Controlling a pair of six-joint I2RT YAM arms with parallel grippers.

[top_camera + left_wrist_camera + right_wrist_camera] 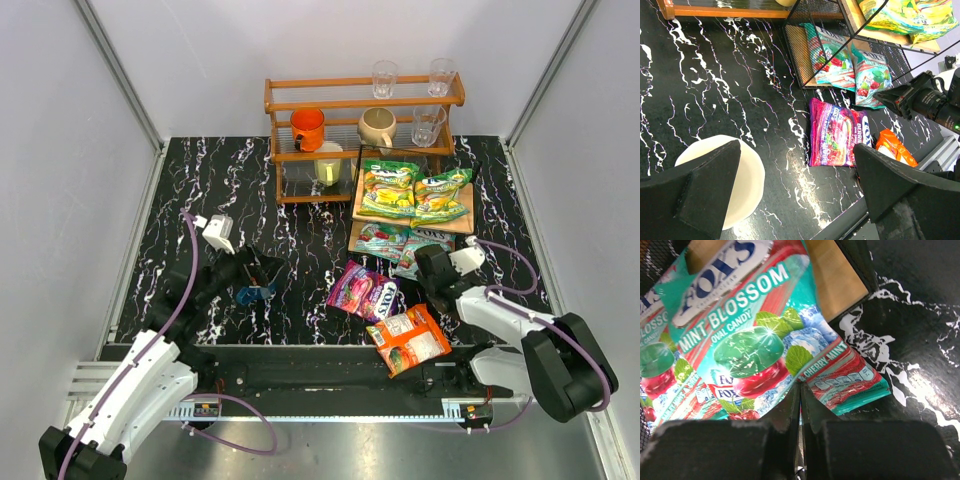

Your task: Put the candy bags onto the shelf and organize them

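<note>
**Surface:** black marble-patterned table (220,190) with white veining, closed in by plain white walls.

**Far edge, centre:** orange-brown wooden railed rack (365,103) carrying an orange mug (308,128), a cream mug (377,128) and clear drinking glasses (385,78).

**Far right, just in front of the rack:** low two-tier shelf of pale wood boards (466,222) in a black wire-mesh frame.

**Upper tier:** two green-yellow glossy plastic candy bags (390,188), lying flat side by side.

**Lower tier:** two teal "FOX'S" plastic candy bags (380,240). The right one, printed "MINT BLOSSOM" (755,340), overhangs the board's near edge onto the table.

**Table, just before the shelf, toward the centre:** one purple glossy candy bag (365,292), flat.

**Table, by the near edge:** one orange glossy candy bag (410,340), flat, just beside the purple one.

**Left gripper** (797,150)**:** above the left half of the table with jaws spread wide and nothing between them. A blue-sided container with a cream round top stands on the table beneath.

**Right gripper** (800,390)**:** low at the front of the shelf, jaws pressed together, tips at the near edge of the "MINT BLOSSOM" bag. Whether they pinch the plastic cannot be told.
</note>
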